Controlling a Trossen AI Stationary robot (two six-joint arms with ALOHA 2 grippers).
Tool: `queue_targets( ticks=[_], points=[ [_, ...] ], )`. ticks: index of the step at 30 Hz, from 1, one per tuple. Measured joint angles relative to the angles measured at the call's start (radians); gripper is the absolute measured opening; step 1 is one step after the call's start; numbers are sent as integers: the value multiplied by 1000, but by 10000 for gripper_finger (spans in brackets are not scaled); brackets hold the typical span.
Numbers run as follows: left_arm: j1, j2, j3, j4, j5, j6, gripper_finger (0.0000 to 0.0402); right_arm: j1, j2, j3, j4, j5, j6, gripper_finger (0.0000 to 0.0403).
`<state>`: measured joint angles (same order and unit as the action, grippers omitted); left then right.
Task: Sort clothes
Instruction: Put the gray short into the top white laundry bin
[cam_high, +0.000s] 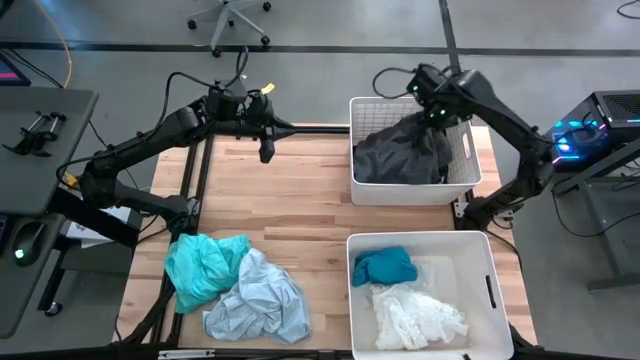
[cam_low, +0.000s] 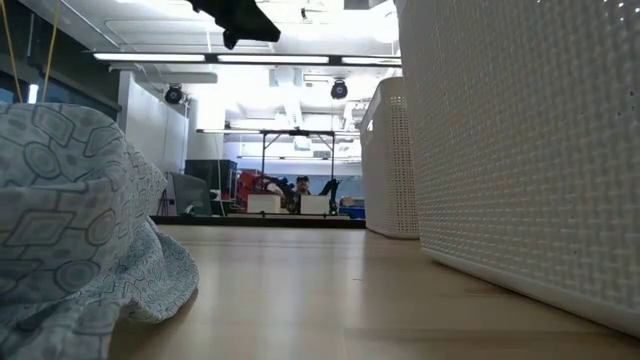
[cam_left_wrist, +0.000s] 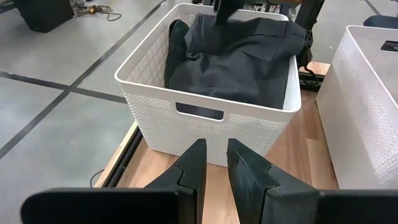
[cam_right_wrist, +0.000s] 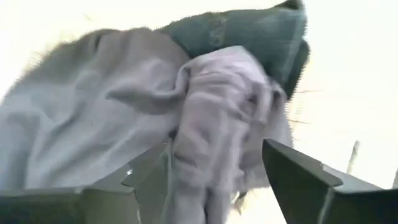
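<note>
High view: the left gripper (cam_high: 266, 150) hangs over the far edge of the wooden table (cam_high: 300, 215), apart from every garment, while the right gripper (cam_high: 436, 115) is above the far white slatted bin (cam_high: 465, 175), down at the charcoal grey garment (cam_high: 400, 155) heaped inside it. The near white bin (cam_high: 480, 260) holds a teal garment (cam_high: 385, 266) and a white lacy garment (cam_high: 415, 315). A second teal garment (cam_high: 200, 265) and a pale blue patterned garment (cam_high: 260, 300) lie touching each other on the table's near left part. Low view: the pale blue patterned garment (cam_low: 70, 220) fills the left foreground on the tabletop, the slatted walls of the near bin (cam_low: 520, 150) and far bin (cam_low: 390, 160) rise at right, and a dark gripper shows at the top edge. Left wrist view: the left gripper (cam_left_wrist: 216, 163) has its fingers (cam_left_wrist: 193, 168) drawn narrow with only a thin gap and nothing between them; beyond, the charcoal grey garment (cam_left_wrist: 242, 56) fills the far bin (cam_left_wrist: 205, 118). Right wrist view: the right gripper (cam_right_wrist: 217, 168) has its fingers (cam_right_wrist: 298, 171) spread wide, with grey fabric (cam_right_wrist: 205, 124) bunched between them.
</note>
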<state>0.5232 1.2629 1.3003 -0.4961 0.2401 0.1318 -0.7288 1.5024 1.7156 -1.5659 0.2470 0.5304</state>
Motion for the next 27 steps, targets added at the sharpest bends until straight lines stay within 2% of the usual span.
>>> queue_targets(
  ticks=[4, 10, 13, 17, 23, 27],
  points=[
    [0, 0, 0, -4, -1, 0, 53, 8, -9, 85, 16, -23, 35, 237],
    [0, 0, -13, -6, -2, 1, 53, 30, -12, 80, 172, -311, -19, 219],
    [0, 2, -13, -7, -11, 1, 53, 43, -12, 9, 176, -372, -11, 206],
    [0, 2, -13, -8, -14, 0, 53, 55, -12, -151, 140, -313, 3, 191],
    [0, 3, -13, -8, -17, 1, 53, 55, -13, -421, 191, -75, 74, 168],
    [1, 3, -13, -8, -35, 10, 53, 65, -14, -512, 259, 38, 74, 158]
  ],
)
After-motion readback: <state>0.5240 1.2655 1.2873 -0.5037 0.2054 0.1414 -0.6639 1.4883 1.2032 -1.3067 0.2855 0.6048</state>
